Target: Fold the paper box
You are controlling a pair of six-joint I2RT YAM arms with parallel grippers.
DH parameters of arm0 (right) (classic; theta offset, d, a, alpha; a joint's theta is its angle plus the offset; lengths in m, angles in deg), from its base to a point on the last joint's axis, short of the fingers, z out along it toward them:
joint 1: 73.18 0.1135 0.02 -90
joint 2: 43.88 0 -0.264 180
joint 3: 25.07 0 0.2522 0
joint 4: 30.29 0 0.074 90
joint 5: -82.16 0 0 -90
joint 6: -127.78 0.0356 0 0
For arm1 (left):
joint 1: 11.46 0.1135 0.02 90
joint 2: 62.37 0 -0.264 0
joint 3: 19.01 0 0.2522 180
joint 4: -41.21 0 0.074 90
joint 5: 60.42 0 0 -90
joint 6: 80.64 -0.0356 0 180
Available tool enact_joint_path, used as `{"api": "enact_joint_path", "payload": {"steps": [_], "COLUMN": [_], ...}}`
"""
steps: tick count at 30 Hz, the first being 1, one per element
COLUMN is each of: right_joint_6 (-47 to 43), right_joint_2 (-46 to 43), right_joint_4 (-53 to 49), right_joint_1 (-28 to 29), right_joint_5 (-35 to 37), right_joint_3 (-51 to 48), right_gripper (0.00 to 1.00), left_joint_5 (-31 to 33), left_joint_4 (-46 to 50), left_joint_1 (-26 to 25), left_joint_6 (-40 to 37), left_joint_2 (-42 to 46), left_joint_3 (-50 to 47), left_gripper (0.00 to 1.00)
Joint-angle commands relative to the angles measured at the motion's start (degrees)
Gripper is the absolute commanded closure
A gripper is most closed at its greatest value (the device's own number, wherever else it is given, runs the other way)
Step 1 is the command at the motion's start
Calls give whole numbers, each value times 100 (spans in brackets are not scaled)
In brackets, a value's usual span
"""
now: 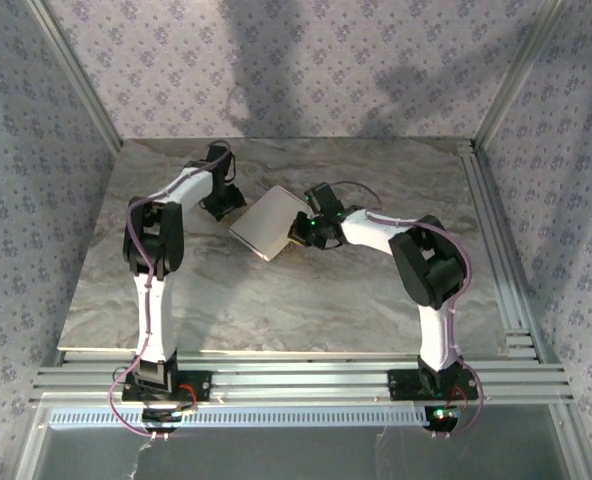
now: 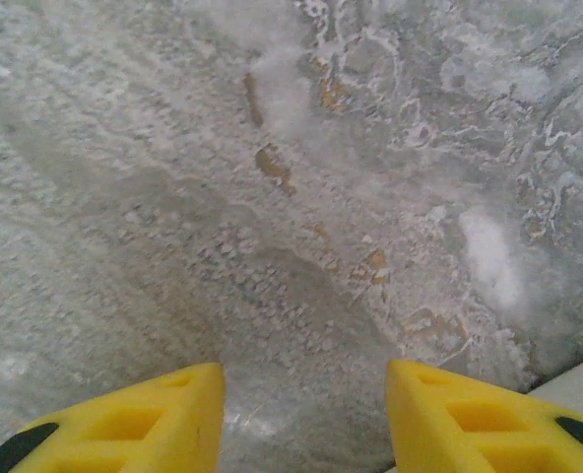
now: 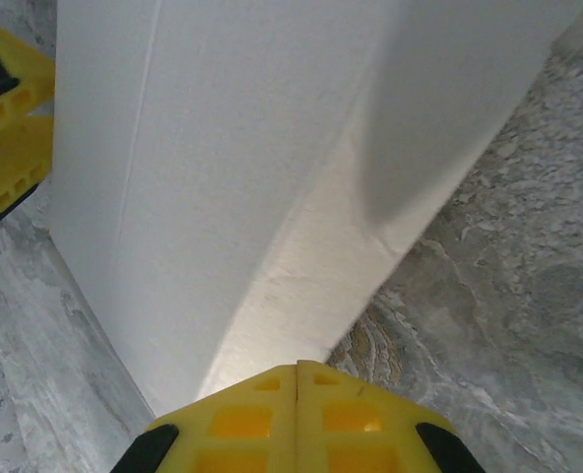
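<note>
The paper box point(image 1: 269, 222) lies near the middle of the marbled counter point(image 1: 276, 310), turned at an angle so that one corner points toward the arms. It sits between the two tools. The left tool point(image 2: 304, 394) is at the box's far-left side, its yellow fingers point(image 2: 154, 424) standing apart with bare counter between them and holding nothing. In the left wrist view a white corner of the box shows at the lower right, just beside the right-hand finger. The right tool point(image 3: 296, 379) is at the box's right corner with its fingers pressed together, tip against tip. The box's white panels rise right in front of them. Whether a thin edge of card is caught in that pinch cannot be told.
</note>
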Motion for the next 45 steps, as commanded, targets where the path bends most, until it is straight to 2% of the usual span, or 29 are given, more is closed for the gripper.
{"api": "enact_joint_path", "payload": {"steps": [1,18,25,29,35,45], "right_joint_6": [83,230,747,1370,1980,2088], "right_joint_2": [210,324,403,424,501,329], "right_joint_4": [-107,-23,1215,2532,3179,2568], "right_joint_1": [41,181,92,-16,19,97], "right_joint_5": [66,230,27,-130,-303,-251], "right_joint_3": [160,85,-369,-935,-1043,-953], "right_gripper": [97,100,100,100,100,100], "left_joint_5": [-163,-400,-499,-645,-750,-709], "left_joint_4": [-15,-737,-1118,-1613,-2112,-2142], "left_joint_1": [-30,-327,-551,-656,-875,-1027], "left_joint_6": [115,576,987,1511,1933,2049], "left_joint_2": [360,854,1199,1514,1666,1766], "left_joint_3": [-348,-1236,-1891,-2574,-3055,-3031], "left_gripper": [54,56,58,60,61,62]}}
